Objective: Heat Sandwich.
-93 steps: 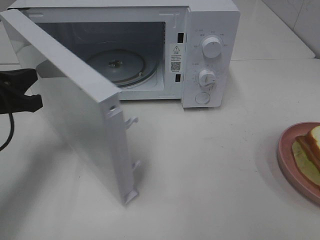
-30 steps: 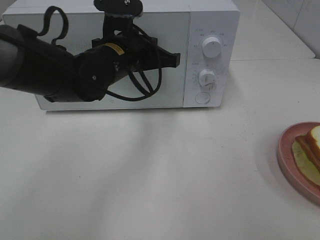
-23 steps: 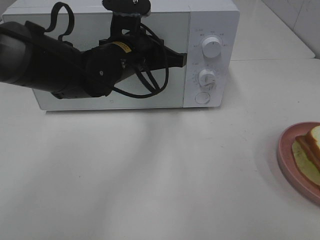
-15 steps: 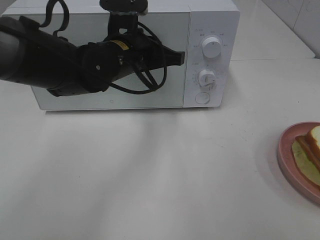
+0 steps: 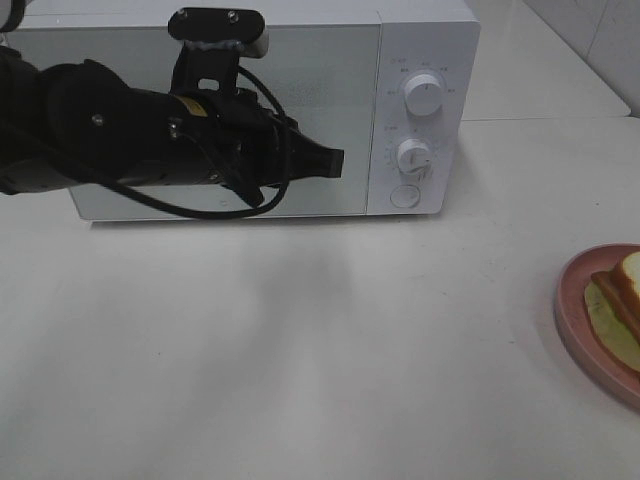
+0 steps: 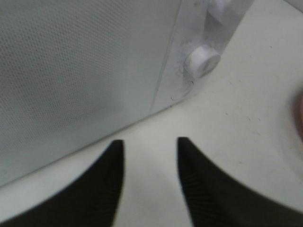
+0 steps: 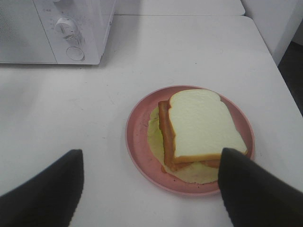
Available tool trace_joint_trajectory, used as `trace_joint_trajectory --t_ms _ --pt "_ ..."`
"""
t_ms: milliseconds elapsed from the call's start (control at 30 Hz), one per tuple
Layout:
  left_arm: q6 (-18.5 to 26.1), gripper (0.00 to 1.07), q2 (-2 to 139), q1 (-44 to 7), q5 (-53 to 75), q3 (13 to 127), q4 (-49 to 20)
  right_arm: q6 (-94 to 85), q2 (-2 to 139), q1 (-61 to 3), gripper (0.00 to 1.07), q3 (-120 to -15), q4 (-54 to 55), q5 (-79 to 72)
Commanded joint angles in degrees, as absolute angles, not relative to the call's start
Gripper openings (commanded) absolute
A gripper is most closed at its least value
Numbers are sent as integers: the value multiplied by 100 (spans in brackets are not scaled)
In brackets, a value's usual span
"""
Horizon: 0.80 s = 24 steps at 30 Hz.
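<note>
The sandwich (image 7: 201, 124), white bread over reddish meat strips and pale filling, lies on a round pink plate (image 7: 137, 137) on the table; it also shows at the right edge of the exterior view (image 5: 622, 290). The white microwave (image 5: 425, 45) stands at the back with its door (image 5: 320, 70) shut. My left gripper (image 5: 332, 161) is open and empty, just in front of the door's lower right part; the left wrist view shows its fingers (image 6: 112, 161) apart above the table. My right gripper (image 7: 149, 155) is wide open and empty above the plate.
The microwave's panel carries two knobs (image 5: 424, 94) (image 5: 414, 156) and a round button (image 5: 404, 196). The left arm (image 5: 120, 140) spans the front of the door. The plate (image 5: 575, 310) sits at the table's right edge. A table seam runs behind the microwave.
The microwave door, open three seconds ago, is now shut. In the last second my left arm has dropped lower and drawn back left from the door's right edge.
</note>
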State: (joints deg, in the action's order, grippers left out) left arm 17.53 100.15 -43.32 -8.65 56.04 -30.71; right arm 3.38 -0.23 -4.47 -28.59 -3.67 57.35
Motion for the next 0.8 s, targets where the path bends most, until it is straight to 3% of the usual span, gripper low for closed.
trace_joint_trajectory --t_ms 33,267,333,533,667,800 --pt "1730 102 9683 -4360 -63 5455 -3083 321 -178 -407 75 -2853 -384 5701" --pt "1736 99 9374 -4360 1014 5455 -2613 321 -178 -407 75 -2853 -384 5701" --pt "1736 99 9144 -4360 1759 5455 -2074 321 -178 -407 75 -2853 -384 5701" --pt "1616 99 8743 -4309 3123 5455 -1518 321 -178 -407 75 -2853 -384 5701" --pt "1192 99 8428 -3839 4171 5455 -1461 321 -178 -407 75 -2853 -384 5701" --pt "1117 99 8274 -3352 4796 5455 -1438 321 -178 -407 75 -2853 -384 5701"
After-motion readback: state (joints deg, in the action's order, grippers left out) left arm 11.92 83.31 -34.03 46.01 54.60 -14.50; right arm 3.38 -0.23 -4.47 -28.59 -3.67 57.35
